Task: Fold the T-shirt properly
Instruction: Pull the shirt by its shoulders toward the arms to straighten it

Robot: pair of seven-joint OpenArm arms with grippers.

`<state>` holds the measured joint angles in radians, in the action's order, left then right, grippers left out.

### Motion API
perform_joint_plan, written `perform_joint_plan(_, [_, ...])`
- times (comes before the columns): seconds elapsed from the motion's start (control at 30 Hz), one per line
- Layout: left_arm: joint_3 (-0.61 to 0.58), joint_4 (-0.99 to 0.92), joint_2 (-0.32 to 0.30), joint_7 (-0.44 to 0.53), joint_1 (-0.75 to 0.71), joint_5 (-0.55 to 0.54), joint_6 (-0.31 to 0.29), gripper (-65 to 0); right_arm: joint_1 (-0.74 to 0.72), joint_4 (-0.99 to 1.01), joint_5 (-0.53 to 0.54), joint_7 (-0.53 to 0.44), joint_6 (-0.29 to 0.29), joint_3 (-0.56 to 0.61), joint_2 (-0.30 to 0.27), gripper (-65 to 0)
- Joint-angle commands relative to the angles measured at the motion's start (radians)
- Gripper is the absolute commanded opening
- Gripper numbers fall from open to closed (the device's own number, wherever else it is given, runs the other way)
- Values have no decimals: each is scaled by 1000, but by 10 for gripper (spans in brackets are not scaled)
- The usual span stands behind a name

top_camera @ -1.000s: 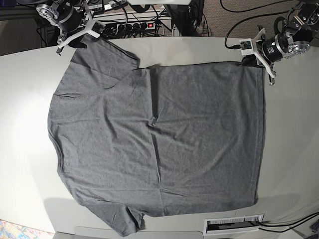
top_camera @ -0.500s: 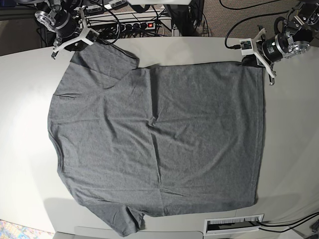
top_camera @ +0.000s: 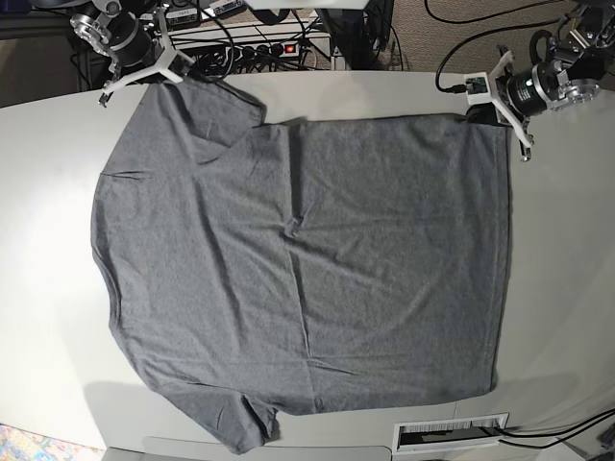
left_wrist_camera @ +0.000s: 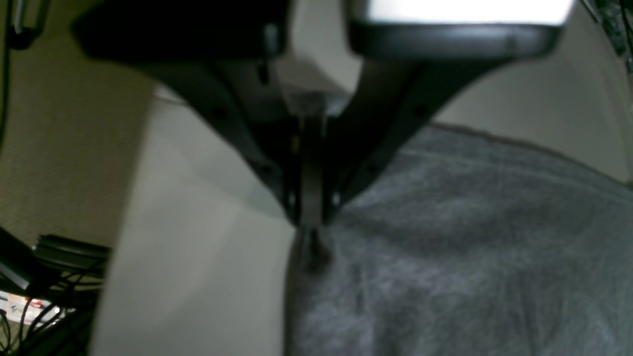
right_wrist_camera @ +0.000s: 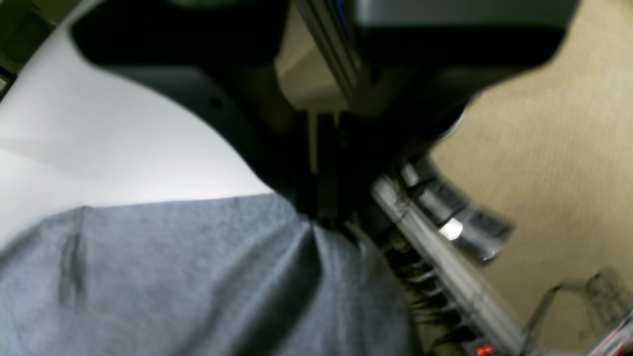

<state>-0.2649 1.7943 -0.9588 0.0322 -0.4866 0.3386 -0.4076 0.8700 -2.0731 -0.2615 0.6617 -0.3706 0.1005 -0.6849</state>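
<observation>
I worked in what looked like a robotics lab: a pale tabletop [top_camera: 567, 288] on beige carpet [top_camera: 452, 24], with a power strip [top_camera: 274, 48] and tangled black cables [top_camera: 240, 34] at its far edge.

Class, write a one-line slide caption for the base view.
Plain heather-grey cotton T-shirt spread flat on white table, both grippers pinching its far corners.
</observation>
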Motion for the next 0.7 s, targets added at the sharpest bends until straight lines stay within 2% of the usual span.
perform_joint_plan(0.0, [-8, -6, -19, -42, -29, 25, -59, -650, 22, -23, -4, 7, -3, -3, -10, -650])
perform_joint_plan(0.2, [-8, -4, -39, -54, -91, 37, -54, -650, 85, -34, -59, 24, -2, -4, -11, -650])
perform_joint_plan(0.43, [-7, 45, -64, -83, -213, 106, -50, -650, 162, -130, -129, 73, 0, -4, -11, -650])
perform_joint_plan(0.67, [-7, 129, -120, -206, -335, 177, 93, -650, 236, -233, -205, 108, 14, -29, -10, -650])
